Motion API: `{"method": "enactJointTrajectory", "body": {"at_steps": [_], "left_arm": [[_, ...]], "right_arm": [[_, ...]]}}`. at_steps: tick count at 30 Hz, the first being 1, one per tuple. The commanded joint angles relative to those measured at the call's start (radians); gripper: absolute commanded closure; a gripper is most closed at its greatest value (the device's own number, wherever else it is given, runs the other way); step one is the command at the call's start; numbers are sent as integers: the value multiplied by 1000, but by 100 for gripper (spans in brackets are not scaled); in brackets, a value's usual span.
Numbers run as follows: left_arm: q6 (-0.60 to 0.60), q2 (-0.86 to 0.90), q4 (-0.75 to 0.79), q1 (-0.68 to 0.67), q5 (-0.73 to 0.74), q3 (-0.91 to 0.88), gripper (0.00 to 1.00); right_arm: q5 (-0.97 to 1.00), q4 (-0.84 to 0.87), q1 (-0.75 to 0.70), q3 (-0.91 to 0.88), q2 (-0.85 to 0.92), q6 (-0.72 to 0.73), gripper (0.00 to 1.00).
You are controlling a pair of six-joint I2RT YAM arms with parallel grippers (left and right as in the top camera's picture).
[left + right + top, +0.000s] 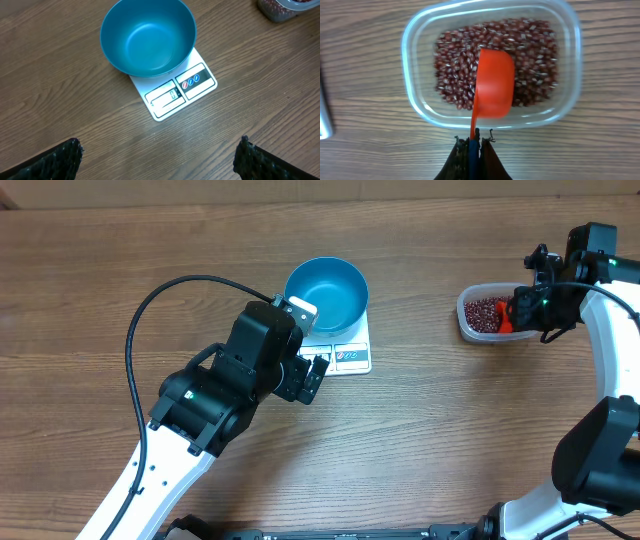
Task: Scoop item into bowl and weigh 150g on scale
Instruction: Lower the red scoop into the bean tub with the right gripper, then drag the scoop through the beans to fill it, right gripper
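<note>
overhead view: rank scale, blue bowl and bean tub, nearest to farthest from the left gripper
From the open left gripper, in the overhead view:
1. scale: right beside the gripper, with its front panel just to the right of the fingers.
2. bowl: sitting on the scale's far end, beyond the front panel.
3. clear tub: far off to the right, holding the beans.

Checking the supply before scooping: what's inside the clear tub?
Loose beans cover the tub floor, with an orange scoop over their middle. Whatever lies beneath the scoop is hidden.
</note>
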Motion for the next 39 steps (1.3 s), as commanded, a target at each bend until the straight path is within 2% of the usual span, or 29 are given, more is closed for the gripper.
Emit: {"method": "enactJointTrajectory", "body": {"at_steps": [1,12,16,25,39], "left_arm": [[19,3,2,6,12,16,0],[19,3,2,6,12,16,0],[19,3,2,6,12,16,0],[19,3,2,6,12,16,0],[19,3,2,6,12,16,0]], "right_arm": [[-71,4,-3,-6,-8,40,96],[-33,47,-3,-64,-8,80,96],[79,38,-3,-43,-9,72,96],[103,-50,0,82,-9,37,96],[154,26,0,77,-8,-15,96]]}}
